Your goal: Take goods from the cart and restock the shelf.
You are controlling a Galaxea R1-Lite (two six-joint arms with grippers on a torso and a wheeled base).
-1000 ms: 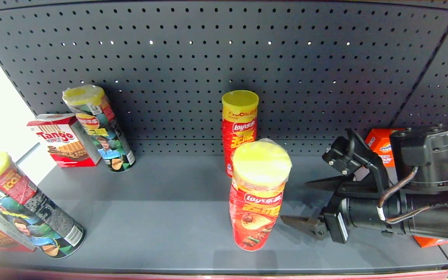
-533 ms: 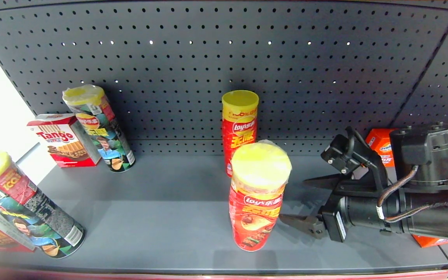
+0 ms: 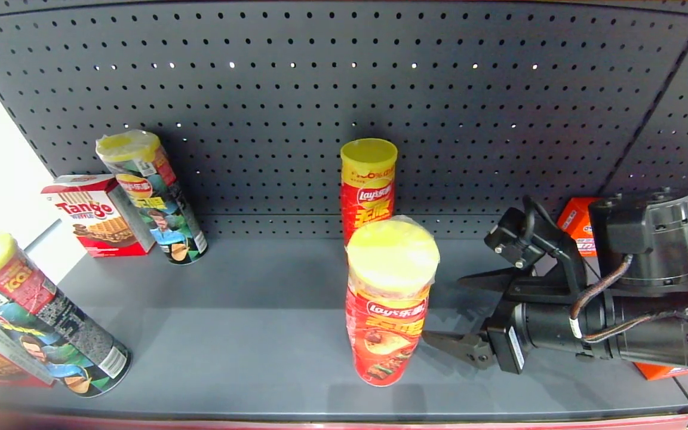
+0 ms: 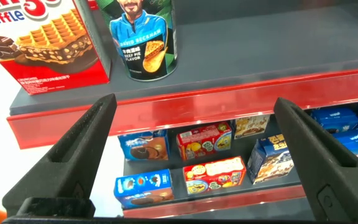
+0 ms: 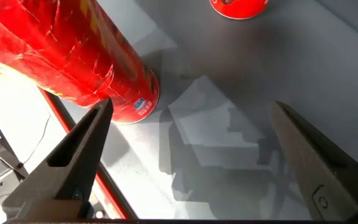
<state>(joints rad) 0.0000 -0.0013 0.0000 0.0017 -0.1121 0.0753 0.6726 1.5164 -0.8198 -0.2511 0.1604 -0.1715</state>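
Red chip can [image 3: 389, 310] stands upright at shelf [image 3: 248, 322] front, just beside right gripper [image 3: 444, 309], outside its spread fingers. Second can [image 3: 368, 191] stands behind. Left gripper [image 4: 194, 102] fingers spread, facing the shelf's red edge.

We see bold lettering on the red-and-white cardboard wafer box [image 3: 96, 216] at left and a logo on the red cylindrical chip tube [image 3: 387, 310] at centre.

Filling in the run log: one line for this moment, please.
right gripper: open, beside front red can on shelf | left gripper: open, empty
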